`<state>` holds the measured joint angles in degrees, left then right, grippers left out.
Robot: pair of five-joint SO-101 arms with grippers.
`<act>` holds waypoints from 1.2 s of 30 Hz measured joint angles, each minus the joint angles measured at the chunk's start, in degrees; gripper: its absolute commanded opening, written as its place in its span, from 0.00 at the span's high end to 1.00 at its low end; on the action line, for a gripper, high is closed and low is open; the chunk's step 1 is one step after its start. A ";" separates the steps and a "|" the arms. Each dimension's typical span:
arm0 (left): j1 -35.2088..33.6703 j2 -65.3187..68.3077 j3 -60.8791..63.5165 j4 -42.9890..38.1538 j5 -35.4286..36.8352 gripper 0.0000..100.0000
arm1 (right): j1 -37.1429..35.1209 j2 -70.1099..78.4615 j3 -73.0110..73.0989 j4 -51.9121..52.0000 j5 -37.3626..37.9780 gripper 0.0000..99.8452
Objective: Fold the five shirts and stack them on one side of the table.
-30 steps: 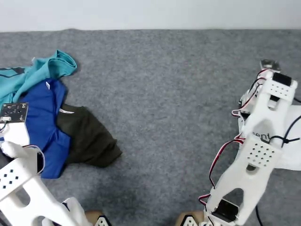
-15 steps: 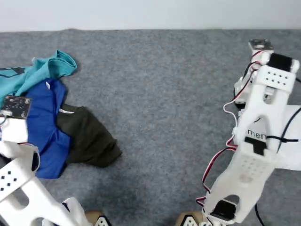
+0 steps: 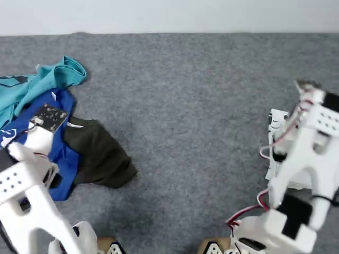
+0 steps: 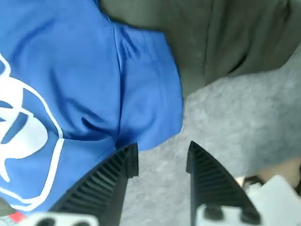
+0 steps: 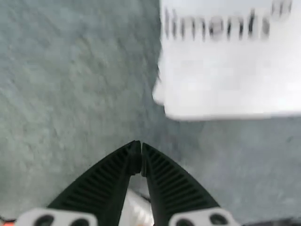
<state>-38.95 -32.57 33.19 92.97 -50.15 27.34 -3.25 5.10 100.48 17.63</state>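
- The left claw (image 4: pixel 161 157) is spread over the near edge of the blue shirt (image 4: pixel 70 70), at the table's left.
- A dark green shirt (image 3: pixel 100 151) touches the blue one's right side, and a teal shirt (image 3: pixel 50 79) lies farther back.
- The right claw (image 5: pixel 140 147) is pressed together over the grey table (image 5: pixel 70 70), beside the white shirt (image 5: pixel 225 80) at the right.

Holding L gripper (image 4: pixel 160 157) pointing down, jaws parted w/ clear gap btwn tips, gripping nothing. Holding R gripper (image 5: pixel 140 151) pointing down too, fingertips pressed together, nothing btwn them. Leaning L arm (image 3: pixel 26 190) fwd from near-left, R arm (image 3: pixel 302 159) fwd from near-right, well apart.
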 measured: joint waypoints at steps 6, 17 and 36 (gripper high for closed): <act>-8.44 11.52 -7.65 -1.58 -12.04 0.82 | 7.12 -7.03 11.78 0.00 0.00 0.99; -20.48 24.00 -15.30 -5.98 -30.07 0.82 | 7.82 -18.11 21.98 0.00 0.00 0.99; -13.89 22.07 -23.21 -11.34 -13.89 1.00 | 7.82 -19.52 22.42 0.00 0.00 0.99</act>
<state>-52.84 -10.51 9.98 81.63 -64.04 35.16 -22.77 27.52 100.48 17.63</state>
